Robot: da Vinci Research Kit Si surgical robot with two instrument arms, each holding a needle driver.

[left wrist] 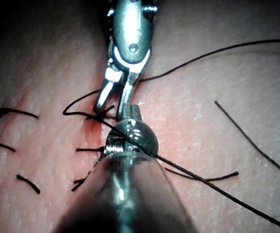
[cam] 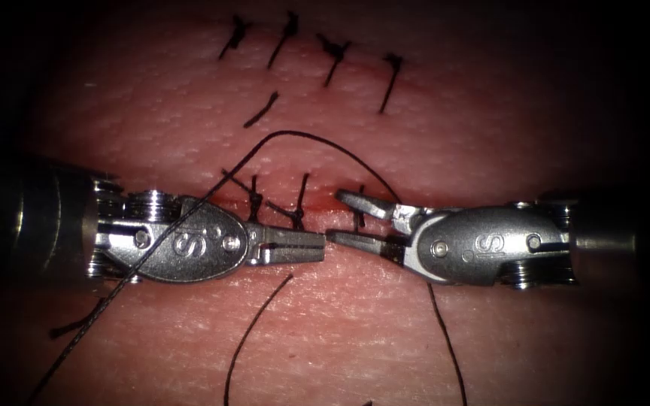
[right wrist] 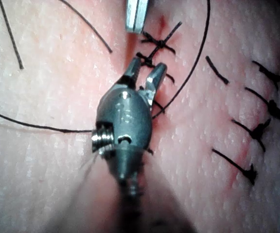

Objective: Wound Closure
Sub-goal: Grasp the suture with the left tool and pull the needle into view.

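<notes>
so the two end effectors sit nose to nose right over the cut [cam: 317,207] in the tissue [cam: 415,128]. the left end effector [cam: 317,246] comes in from the left with its jaws pressed together, and as far as i can see there's nothing between them. the right end effector [cam: 344,218] comes in from the right with its jaws spread apart, one tip up over the cut and the other nearly touching the left one's tip, holding nothing.

can't make out the needle, so no idea where it is.

the thread [cam: 317,139] loops in a big arc over the tissue above the cut: one end runs down across the left end effector's body and off toward the bottom left, the other drops behind the right end effector's upper jaw and comes out below it toward the bottom right. in the left wrist view the same thread [left wrist: 213,182] crosses the tool's wrist.

counting: two end effectors, two rows of stitches. the far row [cam: 317,49] has four finished stitches, plus one loose short piece of thread [cam: 262,111] just below it. the row along the cut under the end effectors [cam: 280,203] shows about four stitches, partly hidden by the jaws so don't quote me. there's another loose thread tail [cam: 253,331] curving on the tissue below the left end effector. some red fluid [cam: 325,197] sits along the cut.
</notes>
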